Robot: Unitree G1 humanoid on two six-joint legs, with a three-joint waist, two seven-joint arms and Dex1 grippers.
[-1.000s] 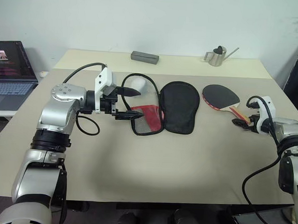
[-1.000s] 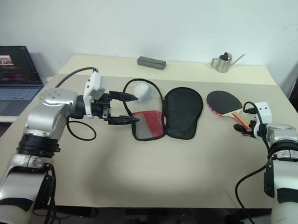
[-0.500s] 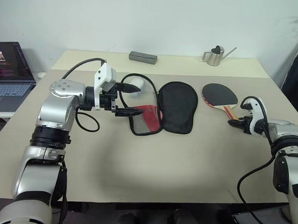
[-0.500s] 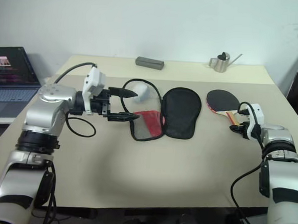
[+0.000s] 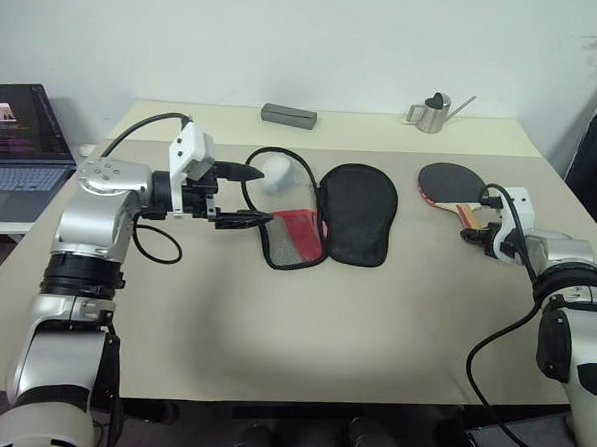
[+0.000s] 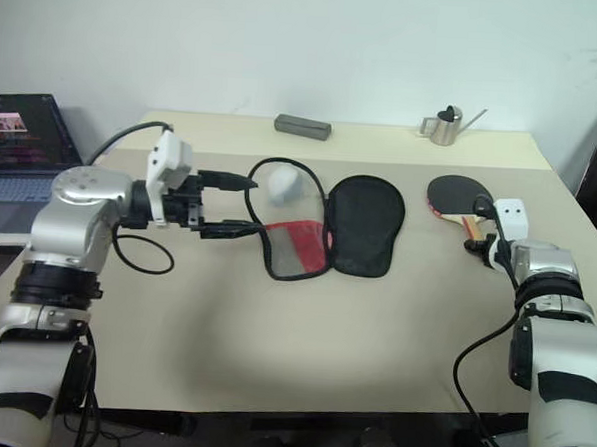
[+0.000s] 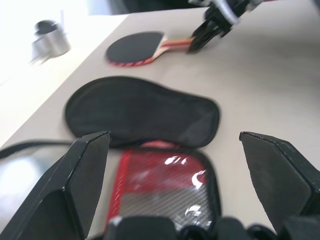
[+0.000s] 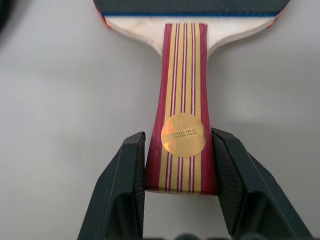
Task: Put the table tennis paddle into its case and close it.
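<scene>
On the beige table [image 5: 273, 322] we see our left gripper [image 5: 248, 193] spread wide beside the opened case [image 5: 354, 213], our right gripper [image 5: 476, 225] at the paddle [image 5: 449, 181] handle, laptop [image 5: 17, 149] far left.

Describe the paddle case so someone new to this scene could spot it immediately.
On the beige table, look at the middle, between the left gripper and the table tennis paddle. The case lies unzipped and spread flat: one black fabric half, one half with a red mesh pocket.
</scene>
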